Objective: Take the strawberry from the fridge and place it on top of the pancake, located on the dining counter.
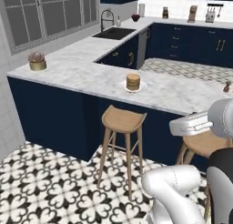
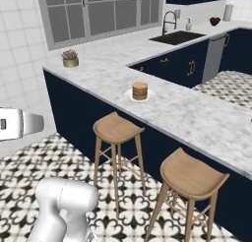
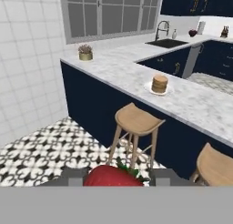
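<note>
The strawberry (image 3: 113, 176) lies sideways between the gripper (image 3: 113, 178) tips, which pinch it from both sides. Its long side runs left to right, and its green leaves point up and to the right (hand view). Far ahead, the pancake (image 3: 159, 84) sits on a white plate on the dining counter (image 3: 127, 73). Two wooden stools (image 3: 136, 119) stand in front of the counter. A small potted plant (image 3: 85, 52) sits at the counter's far corner

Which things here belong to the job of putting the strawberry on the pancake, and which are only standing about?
Belong to the job:
strawberry, held in the gripper
pancake on its white plate
dining counter

Only standing about:
wooden stools
small potted plant
sink with faucet
</note>
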Available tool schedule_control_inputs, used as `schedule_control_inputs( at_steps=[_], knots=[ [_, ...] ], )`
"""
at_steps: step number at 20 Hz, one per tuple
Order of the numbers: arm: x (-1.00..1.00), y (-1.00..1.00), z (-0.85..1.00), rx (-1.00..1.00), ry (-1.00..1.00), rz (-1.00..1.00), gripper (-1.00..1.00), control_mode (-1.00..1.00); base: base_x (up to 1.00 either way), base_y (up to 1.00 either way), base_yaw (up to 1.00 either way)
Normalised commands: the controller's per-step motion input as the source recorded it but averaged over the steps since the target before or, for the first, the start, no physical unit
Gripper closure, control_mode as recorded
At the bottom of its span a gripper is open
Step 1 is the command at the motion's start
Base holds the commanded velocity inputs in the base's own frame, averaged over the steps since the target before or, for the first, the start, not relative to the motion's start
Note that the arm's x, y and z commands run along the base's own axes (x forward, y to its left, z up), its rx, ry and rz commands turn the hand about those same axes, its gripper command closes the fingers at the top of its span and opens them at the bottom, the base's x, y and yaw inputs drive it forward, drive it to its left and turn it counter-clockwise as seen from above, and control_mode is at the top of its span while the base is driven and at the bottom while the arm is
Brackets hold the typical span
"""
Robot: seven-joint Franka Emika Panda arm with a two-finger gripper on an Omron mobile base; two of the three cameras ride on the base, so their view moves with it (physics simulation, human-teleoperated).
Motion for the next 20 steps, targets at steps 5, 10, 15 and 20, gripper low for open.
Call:
schedule_control_inputs(
  at_steps=[5, 10, 15, 20],
  knots=[
    [0.00, 0.00, 0.00, 0.00, 0.00, 0.00, 1.00, 1.00, 1.00, 0.02, 0.01],
    [0.00, 0.00, 0.00, 0.00, 0.00, 0.00, 1.00, 1.00, 1.00, -0.15, 0.11],
    [0.00, 0.00, 0.00, 0.00, 0.00, 0.00, 1.00, 1.00, 1.00, -0.24, 0.10],
    [0.00, 0.00, 0.00, 0.00, 0.00, 0.00, 1.00, 1.00, 1.00, -0.19, -0.15]
  ],
)
